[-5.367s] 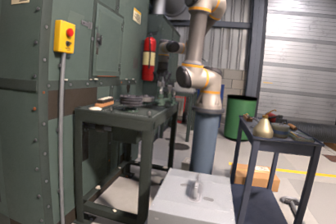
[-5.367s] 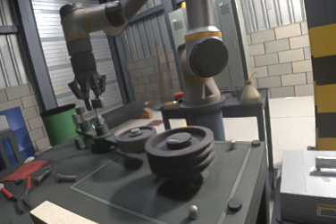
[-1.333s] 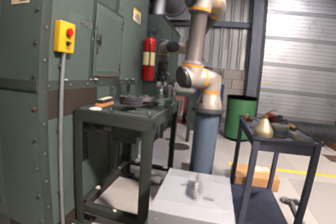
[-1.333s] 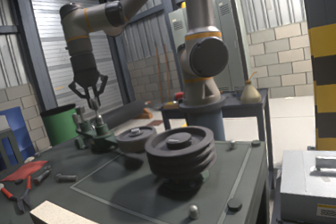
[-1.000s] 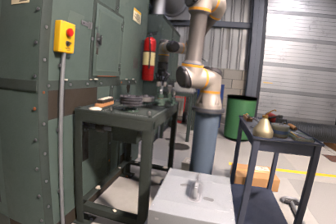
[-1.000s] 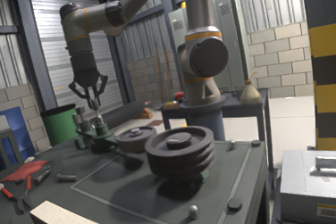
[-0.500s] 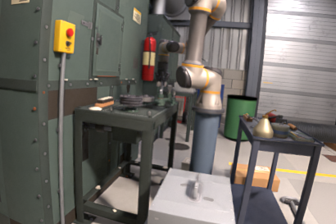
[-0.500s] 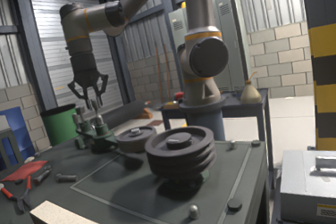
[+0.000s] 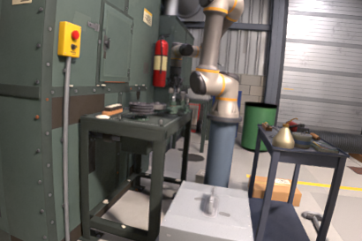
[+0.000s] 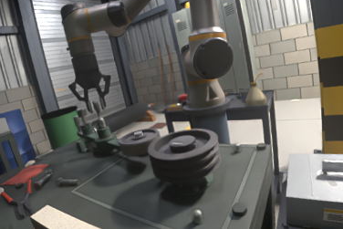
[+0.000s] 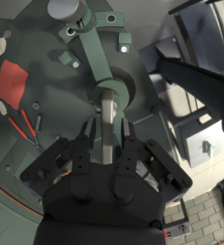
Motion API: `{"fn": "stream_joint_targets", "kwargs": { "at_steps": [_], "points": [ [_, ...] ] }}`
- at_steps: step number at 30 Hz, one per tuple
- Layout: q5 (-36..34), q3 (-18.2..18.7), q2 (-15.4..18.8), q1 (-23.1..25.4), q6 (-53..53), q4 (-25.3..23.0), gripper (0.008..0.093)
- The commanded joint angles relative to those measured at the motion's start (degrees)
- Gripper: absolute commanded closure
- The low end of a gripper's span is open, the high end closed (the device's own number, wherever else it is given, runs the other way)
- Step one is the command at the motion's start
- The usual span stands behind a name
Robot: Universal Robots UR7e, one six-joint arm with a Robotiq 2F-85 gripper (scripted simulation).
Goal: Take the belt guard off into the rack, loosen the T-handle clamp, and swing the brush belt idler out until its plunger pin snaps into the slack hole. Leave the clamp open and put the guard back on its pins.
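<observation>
The grey T-handle [image 11: 107, 125] of the clamp stands on its green hub [image 11: 109, 92] at the far end of the machine table, directly under my gripper [image 11: 107, 133], which is open and holds nothing. From the hub the green idler arm [image 11: 95, 45] runs to a knurled grey plunger-pin knob [image 11: 63, 9]. In the second side camera the gripper [image 10: 92, 97] hangs just above the T-handle [image 10: 97, 108]. A small pulley [image 10: 138, 140] and the large grooved pulley [image 10: 184, 156] sit nearer on the table. The grey belt guard [image 9: 209, 212] with its handle lies on the floor rack beside the table.
The table's far edge runs close behind the clamp. Red-handled pliers [image 11: 23, 126], a red rag [image 11: 11, 79] and loose bolts lie left of the clamp. A cart [image 9: 300, 152] with an oil can [image 9: 284, 137] stands beyond the arm's pedestal, and a green bin [image 9: 258, 125] behind it.
</observation>
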Motion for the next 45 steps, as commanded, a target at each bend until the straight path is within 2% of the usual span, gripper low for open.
{"fn": "stream_joint_targets", "kwargs": {
  "at_steps": [1,9,17,24,33,38,45],
  "points": [
    [0.0,-0.44,-0.49,0.01,0.0,0.73,0.0614],
    [0.0,-5.56,-4.99,0.01,0.0,10.3,0.0614],
    [0.0,-5.86,-5.21,0.01,0.0,10.65,0.0614],
    [0.0,-5.89,-5.23,0.01,0.0,10.65,0.0484],
    [0.0,-5.93,-5.27,0.01,0.0,10.7,0.0484],
    [0.0,-9.7,-7.31,0.01,0.0,16.33,0.0484],
    [0.0,-10.22,-6.96,-0.89,-0.89,16.74,0.0484]
  ]
}}
